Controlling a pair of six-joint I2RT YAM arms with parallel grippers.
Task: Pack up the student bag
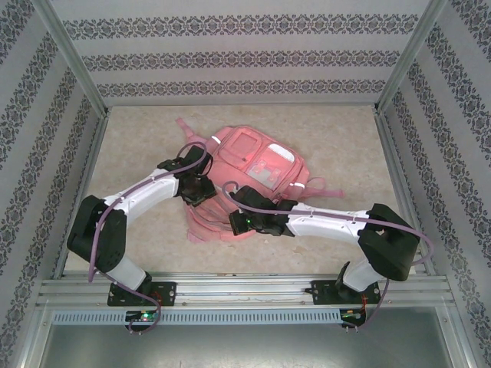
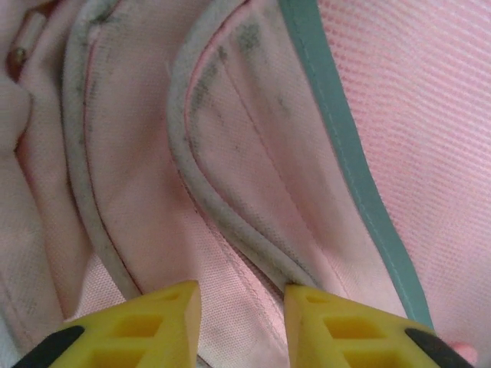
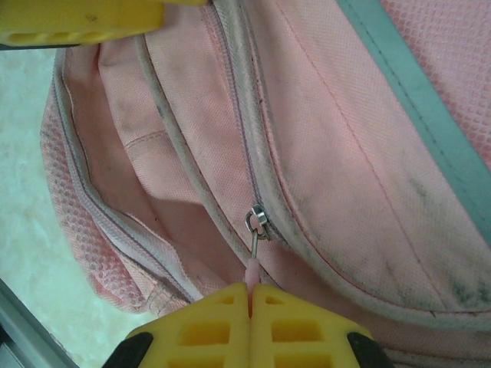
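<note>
Right tool point(image 3: 251, 297) first. Its yellow fingers are pressed together on the small pink pull tab point(image 3: 251, 270), and the metal zip slider point(image 3: 258, 218) sits just ahead of the fingertips. That zip belongs to the large soft pink fabric backpack point(image 1: 257, 165), which lies flat directly under and ahead of both tools, mid-worktop.

Over to the left tool point(image 2: 242, 307), just beside its partner on the bag's near-left side. Its fingers stand partly apart with pink cloth between them, and a grubby white piping cord point(image 2: 196, 184) runs right up to one finger. Whether it's truly pinching that cloth, I can't tell.

So where are we? This looks like zip work, one tool steadying and the other on the tab. The pocket left of the right tool gapes, lining showing, so I'd judge that zip is not yet run home. Whether it's being drawn open or shut, I can't say. Either way the packing isn't wrapped up.

Room to move: the two tools are crowded close together over the bag — that's the tight spot. Pale speckled worktop point(image 1: 353, 146) spreads beyond the bag and out to both sides. The bag's bottom edge lies just on the near side of the right tool, with the metal frame rail point(image 3: 19, 326) behind it, so a long pull that way runs short.
</note>
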